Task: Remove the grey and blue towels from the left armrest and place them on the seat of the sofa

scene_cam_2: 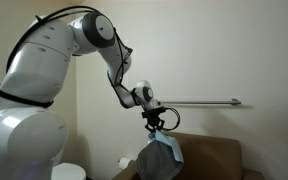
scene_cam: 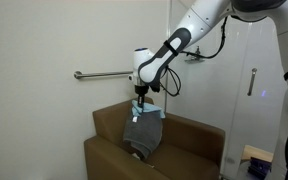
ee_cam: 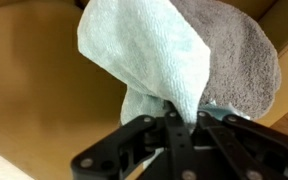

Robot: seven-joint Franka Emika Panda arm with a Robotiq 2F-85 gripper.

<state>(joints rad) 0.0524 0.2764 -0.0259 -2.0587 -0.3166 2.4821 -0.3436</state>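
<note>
My gripper is shut on a grey towel and a light blue towel, holding both in the air above the brown sofa. In an exterior view the gripper shows the towels hanging below it, grey and blue. In the wrist view the blue towel and grey towel hang from the jaws over the sofa seat.
A metal rail runs along the wall behind the sofa; it also shows in an exterior view. A cart with a blue item stands beside the sofa. A white bin sits near the robot base.
</note>
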